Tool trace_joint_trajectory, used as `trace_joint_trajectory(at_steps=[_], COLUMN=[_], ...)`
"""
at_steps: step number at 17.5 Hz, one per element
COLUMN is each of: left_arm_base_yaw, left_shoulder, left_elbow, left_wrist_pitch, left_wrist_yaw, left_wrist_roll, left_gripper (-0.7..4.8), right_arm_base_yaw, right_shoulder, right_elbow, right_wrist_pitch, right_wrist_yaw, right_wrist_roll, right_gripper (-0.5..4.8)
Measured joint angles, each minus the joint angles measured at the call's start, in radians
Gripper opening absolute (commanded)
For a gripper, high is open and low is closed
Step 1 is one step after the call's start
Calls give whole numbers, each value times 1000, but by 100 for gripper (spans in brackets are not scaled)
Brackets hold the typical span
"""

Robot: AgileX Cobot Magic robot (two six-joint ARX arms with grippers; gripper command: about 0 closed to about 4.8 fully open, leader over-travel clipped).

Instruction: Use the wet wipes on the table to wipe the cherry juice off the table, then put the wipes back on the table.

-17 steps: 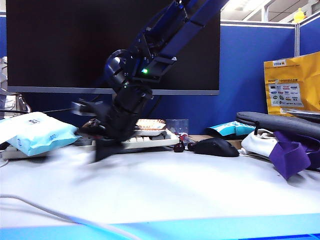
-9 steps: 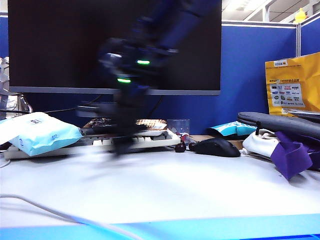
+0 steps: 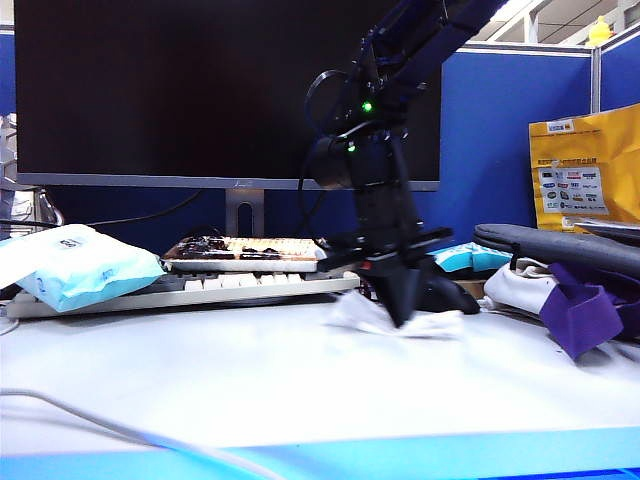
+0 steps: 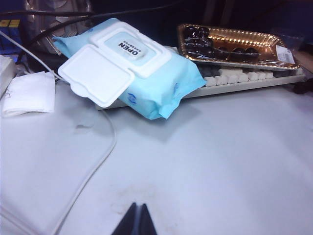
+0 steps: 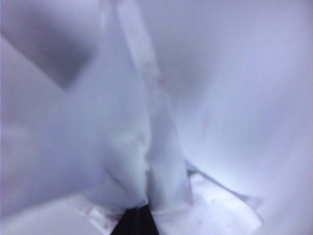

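The right gripper [image 3: 400, 312] points down at the table [image 3: 300, 380], its fingers pinching the wipe [image 3: 365, 315], which spreads on the surface under its tips. The left gripper [image 4: 138, 220], pressed together, hovers over bare table near a wipes packet [image 4: 132, 63].

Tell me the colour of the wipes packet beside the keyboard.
Light blue wipes packet with a white flip lid; the left wrist view shows it best.

The pale table [image 3: 300, 380] carries a keyboard [image 3: 200, 290] at ten o'clock with a blue wipes packet [image 3: 80, 268] at its left end. A crumpled wet wipe [image 3: 385, 320] lies at centre before the black mouse [image 3: 445, 295], and a white cable [image 3: 100, 425] crosses at seven o'clock.
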Motion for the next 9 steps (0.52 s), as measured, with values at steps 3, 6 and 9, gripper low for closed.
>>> trace_joint_trajectory(at_steps=[3, 6, 9], left_arm_base_yaw=[0, 0, 0], left_shoulder=[0, 0, 0], left_elbow=[0, 0, 0], left_wrist_pitch=[0, 0, 0], left_wrist_yaw=[0, 0, 0], left_wrist_roll=[0, 0, 0], left_gripper=[-4, -3, -4], right_arm_base_yaw=[30, 67, 81], right_shoulder=[-11, 5, 4], right_elbow=[-9, -14, -14], right_wrist_pitch=[-90, -86, -86], right_wrist_yaw=[-259, -554, -515], right_wrist_roll=[-10, -34, -50], right_gripper=[-1, -1, -1])
